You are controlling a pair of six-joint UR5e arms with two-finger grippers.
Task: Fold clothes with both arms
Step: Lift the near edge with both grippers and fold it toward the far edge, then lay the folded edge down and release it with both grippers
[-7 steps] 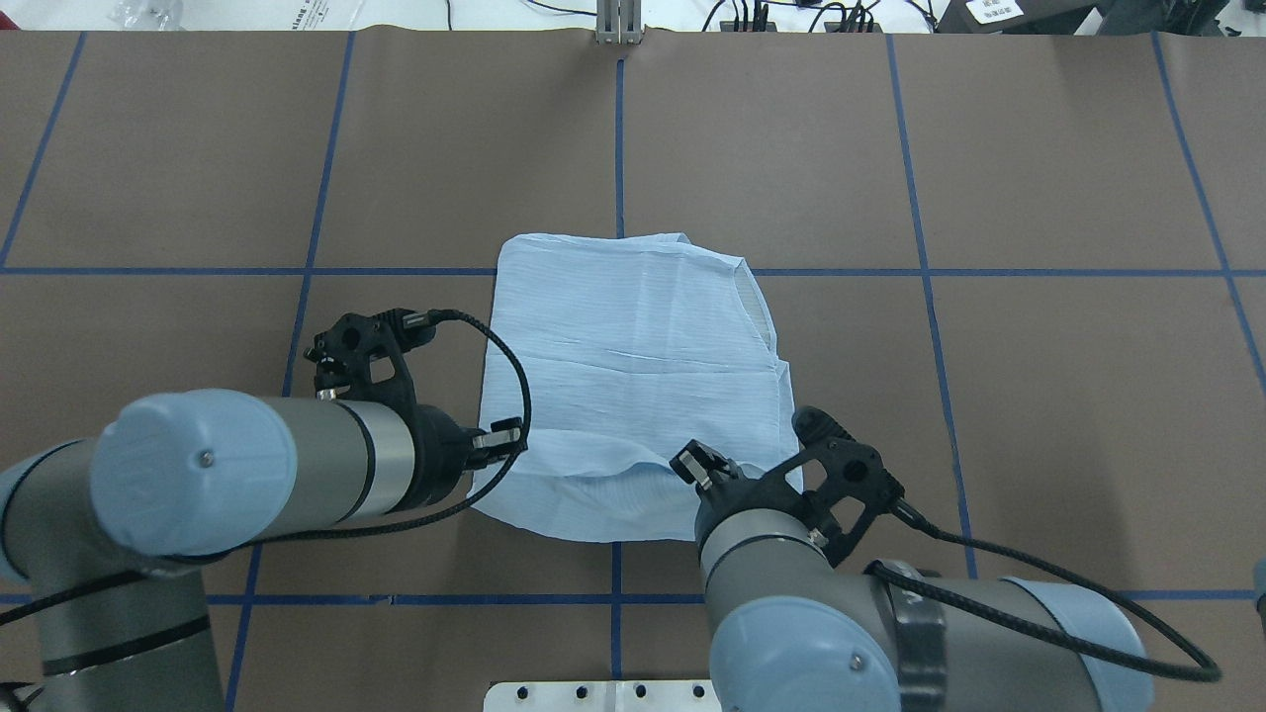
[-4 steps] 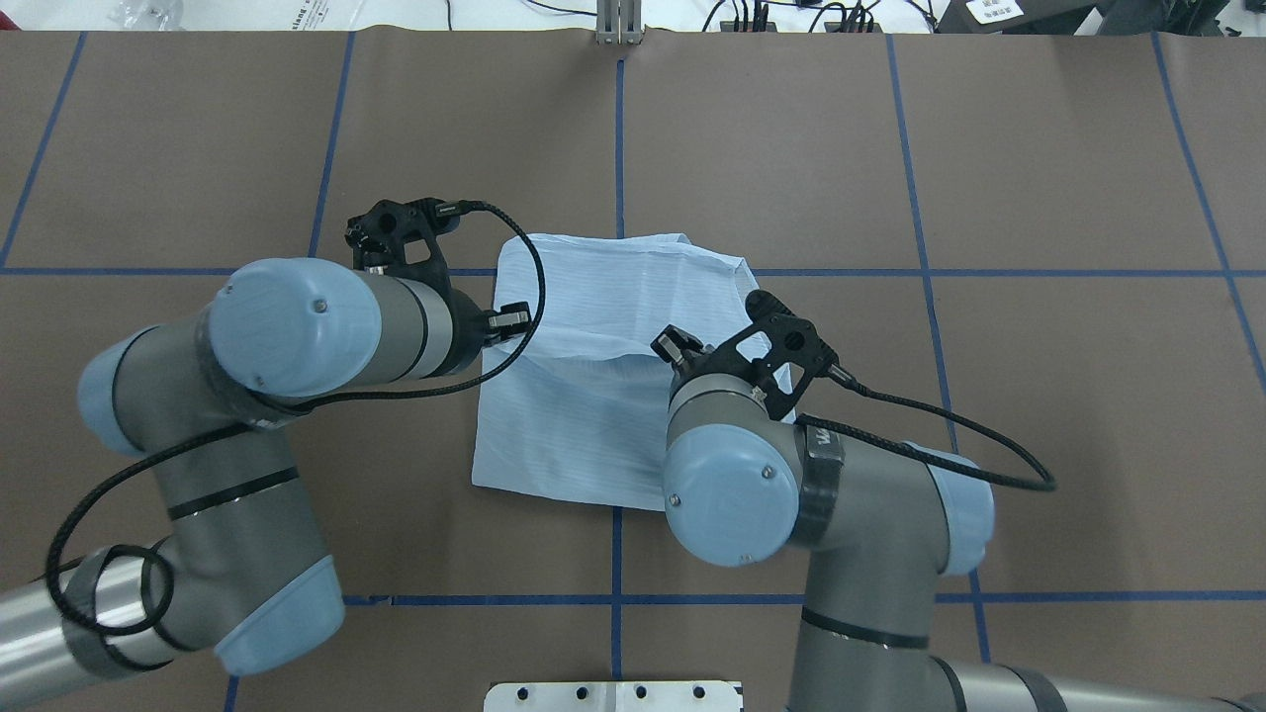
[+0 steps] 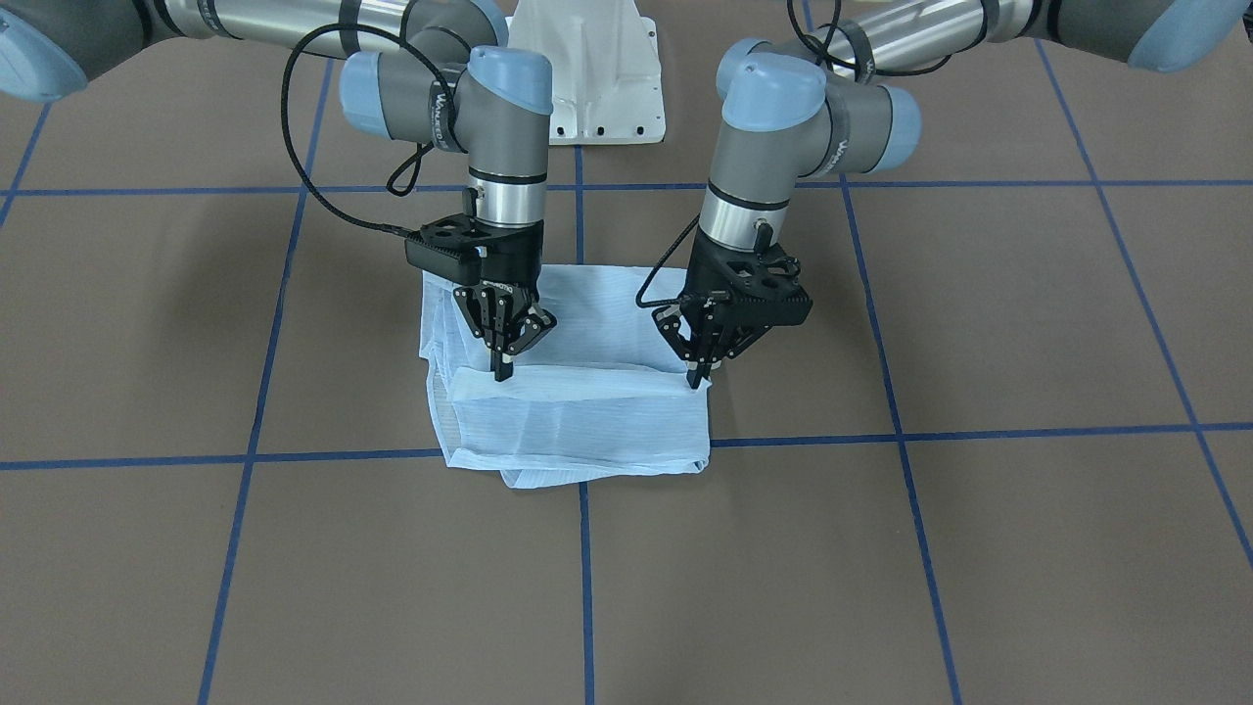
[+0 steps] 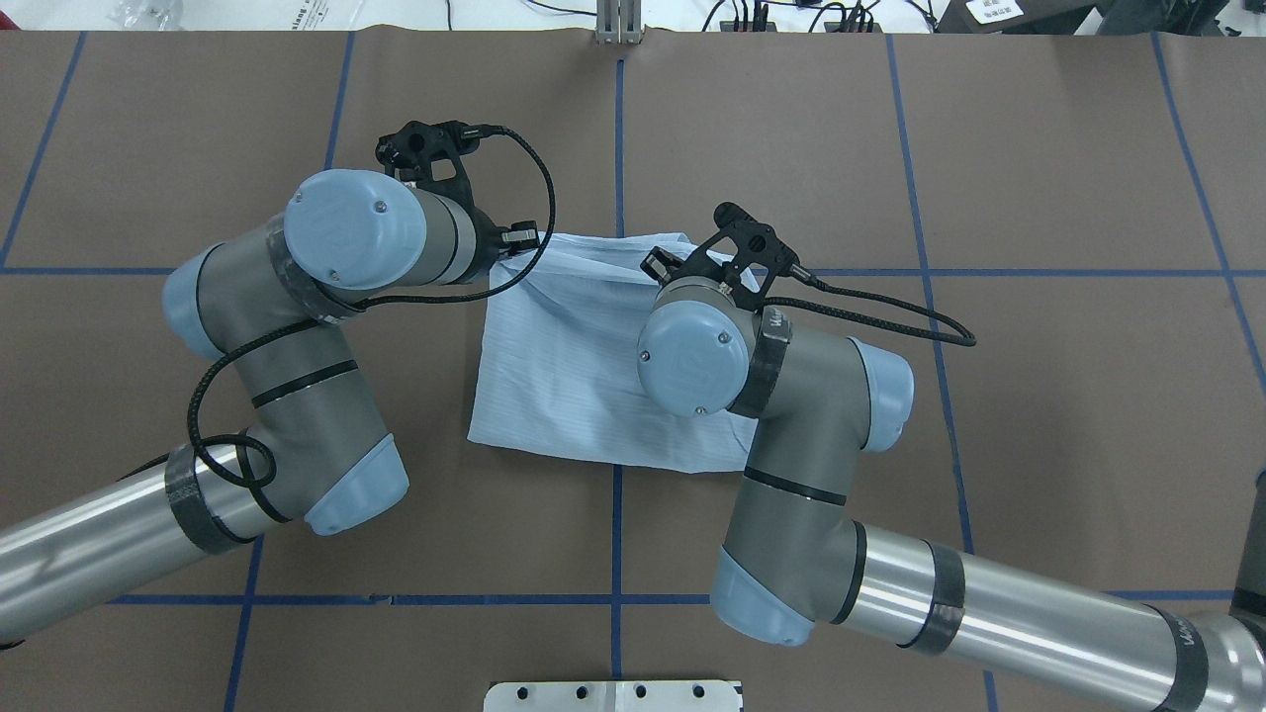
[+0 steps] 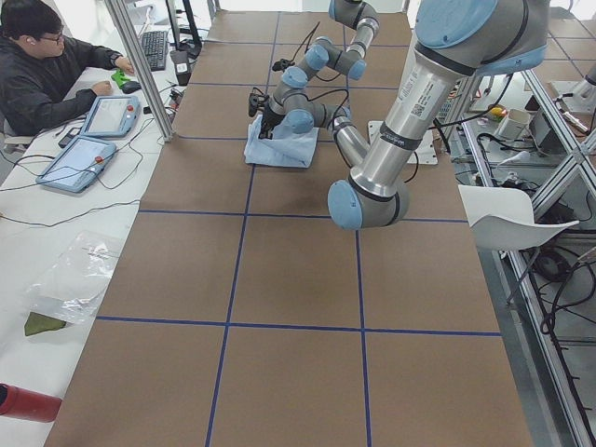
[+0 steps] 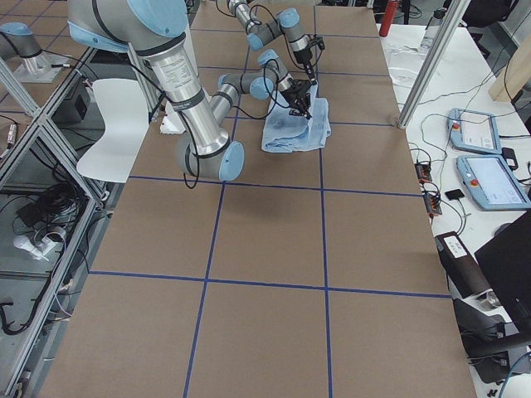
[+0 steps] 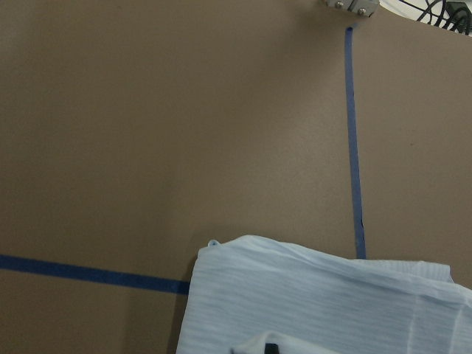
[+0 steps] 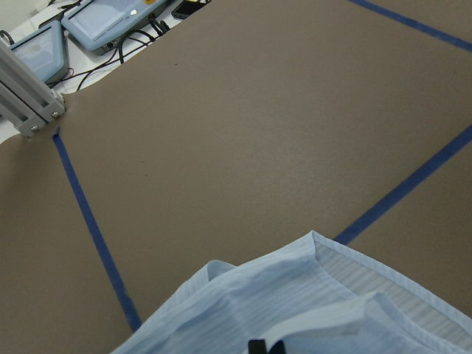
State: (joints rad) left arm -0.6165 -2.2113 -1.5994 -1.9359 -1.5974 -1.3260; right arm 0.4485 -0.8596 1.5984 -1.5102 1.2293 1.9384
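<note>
**Both end effectors clamped on the shirt, mid-tabletop**

Front-facing: I saw the shirt folded over on the tabletop, lying across a crossing of the blue tape lines. The right end effector and left end effector pointed down at a slant. Each had its fingers pinched together on the raised top edge of the fold, one at each end.

Overhead: the shirt lay between the two arms, with both wrists over its far edge. The fingertips were mostly hidden.

Side views: the shirt sat far up the tabletop, too small for me to judge the grip. An operator sat at a side desk.

Wrist views: striped light blue cloth filled the bottom edge, with a dark fingertip poking through and bare tabletop beyond.
</note>
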